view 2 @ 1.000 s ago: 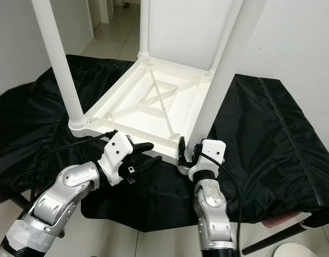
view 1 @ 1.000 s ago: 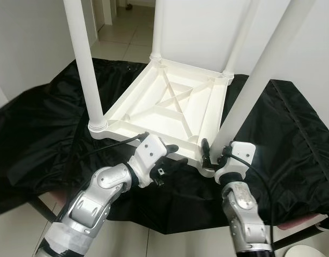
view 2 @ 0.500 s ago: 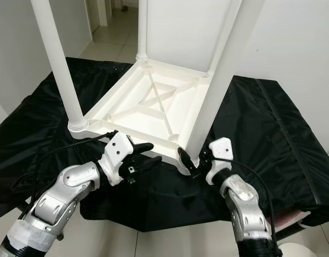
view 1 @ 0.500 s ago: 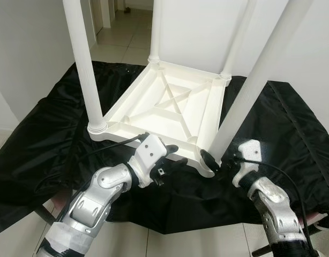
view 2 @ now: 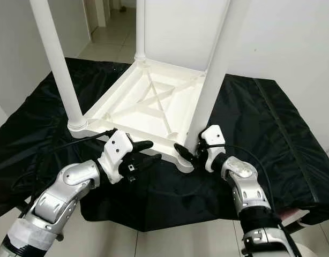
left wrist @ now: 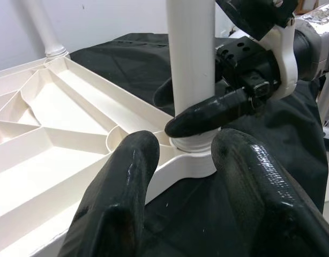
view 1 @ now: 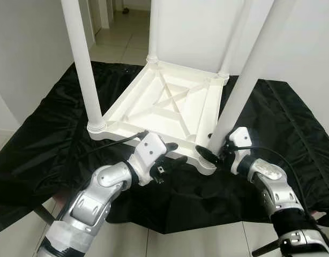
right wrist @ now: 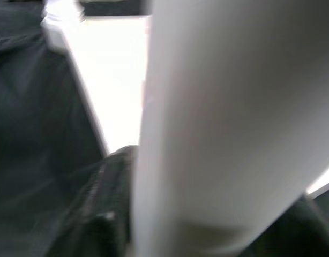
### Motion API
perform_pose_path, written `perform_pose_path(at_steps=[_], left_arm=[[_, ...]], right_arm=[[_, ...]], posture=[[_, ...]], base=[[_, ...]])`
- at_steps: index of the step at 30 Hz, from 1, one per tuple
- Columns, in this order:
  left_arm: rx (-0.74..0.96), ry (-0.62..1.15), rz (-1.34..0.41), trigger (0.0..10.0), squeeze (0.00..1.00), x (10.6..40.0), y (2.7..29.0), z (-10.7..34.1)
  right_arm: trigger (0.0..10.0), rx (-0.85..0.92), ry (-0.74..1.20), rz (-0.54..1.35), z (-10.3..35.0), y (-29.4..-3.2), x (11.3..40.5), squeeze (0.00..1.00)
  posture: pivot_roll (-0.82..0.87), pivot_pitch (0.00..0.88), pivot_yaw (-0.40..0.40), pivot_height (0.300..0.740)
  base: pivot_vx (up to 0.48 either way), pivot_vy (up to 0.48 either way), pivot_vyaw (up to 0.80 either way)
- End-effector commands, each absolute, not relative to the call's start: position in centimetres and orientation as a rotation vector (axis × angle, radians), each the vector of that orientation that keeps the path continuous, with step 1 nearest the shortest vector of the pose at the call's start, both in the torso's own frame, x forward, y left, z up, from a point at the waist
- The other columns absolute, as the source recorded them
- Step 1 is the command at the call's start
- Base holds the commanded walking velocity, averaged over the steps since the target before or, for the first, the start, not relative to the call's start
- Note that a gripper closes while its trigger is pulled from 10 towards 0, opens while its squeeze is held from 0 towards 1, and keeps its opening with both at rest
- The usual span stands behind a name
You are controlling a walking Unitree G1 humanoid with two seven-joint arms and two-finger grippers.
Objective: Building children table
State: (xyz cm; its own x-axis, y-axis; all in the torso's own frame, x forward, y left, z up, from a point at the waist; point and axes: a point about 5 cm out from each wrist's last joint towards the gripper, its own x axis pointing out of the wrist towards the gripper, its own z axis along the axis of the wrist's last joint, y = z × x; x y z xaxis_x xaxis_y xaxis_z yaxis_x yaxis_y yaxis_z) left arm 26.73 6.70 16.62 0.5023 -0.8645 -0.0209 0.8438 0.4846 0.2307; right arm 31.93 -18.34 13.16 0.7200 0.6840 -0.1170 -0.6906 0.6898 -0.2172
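Observation:
A white children's table (view 1: 170,104) lies upside down on a black cloth (view 1: 46,134), with its legs standing up. My right gripper (view 1: 209,146) is shut on the base of the near right leg (view 1: 245,80). In the left wrist view one of its fingers (left wrist: 207,115) crosses the front of that leg (left wrist: 190,64) and the other sits behind it. My left gripper (view 1: 173,154) is at the tabletop's near rim, left of that corner. It is open, and its fingers (left wrist: 119,203) stand apart, pointing at the leg's socket.
Three other white legs rise from the corners: near left (view 1: 84,64), far left (view 1: 154,27), far right (view 1: 234,37). The cloth hangs over the front edge above tiled floor (view 1: 180,243). White walls stand at the left and behind, and a hallway (view 1: 113,37) opens at the back left.
My right arm has swung out to the right and come back to the near right leg from the side, its fingers now around the leg's base. The left gripper has stayed put.

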Motion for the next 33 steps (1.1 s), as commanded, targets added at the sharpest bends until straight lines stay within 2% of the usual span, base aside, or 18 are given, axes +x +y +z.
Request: perform_pose_path(at_steps=[1,11,12,13,21,25,30,33], left_arm=[[0.227,-0.107,-1.047,10.0,0.00,26.7,6.7,16.9],[0.216,-0.110,-1.047,10.0,0.00,26.7,6.6,16.9],[0.215,-0.110,-1.047,10.0,0.00,26.7,6.6,16.9],[0.215,-0.110,-1.047,10.0,0.00,26.7,6.6,16.9],[0.212,-0.109,-1.047,10.0,0.00,26.7,6.5,16.9],[0.211,-0.105,-1.054,10.0,0.00,26.5,6.4,16.7],[0.211,-0.103,-1.057,10.0,0.00,26.5,6.4,16.7],[0.209,-0.098,-1.057,10.0,0.00,26.4,6.5,16.6]], right_arm=[[0.0,-0.286,0.075,0.813,12.5,-18.2,31.9,0.00],[0.0,-0.262,0.056,0.821,12.3,-18.8,31.6,0.00],[6.3,-0.258,0.044,0.813,12.3,-18.8,31.6,0.00],[10.0,-0.255,0.037,0.800,12.3,-18.8,31.6,0.00],[10.0,-0.219,0.014,0.725,12.2,-18.7,31.4,0.00],[10.0,-0.095,-0.055,0.506,12.6,-18.3,31.1,0.00],[10.0,-0.082,-0.063,0.448,12.7,-18.2,31.0,0.00],[10.0,0.023,-0.084,0.256,12.7,-17.7,30.5,0.00]], posture=[[0.05,0.000,-0.037,0.740],[0.03,0.000,-0.038,0.740],[0.03,0.000,-0.038,0.740],[0.03,0.000,-0.038,0.740],[0.03,0.000,-0.038,0.740],[0.02,0.000,-0.035,0.740],[0.02,0.000,-0.036,0.740],[0.03,0.000,-0.035,0.740]], base=[[0.000,0.000,0.00],[0.000,0.000,0.00],[0.000,0.000,0.00],[0.000,0.000,0.00],[0.000,0.000,0.00],[0.000,0.000,0.00],[0.000,0.000,0.00],[0.000,0.000,0.00]])
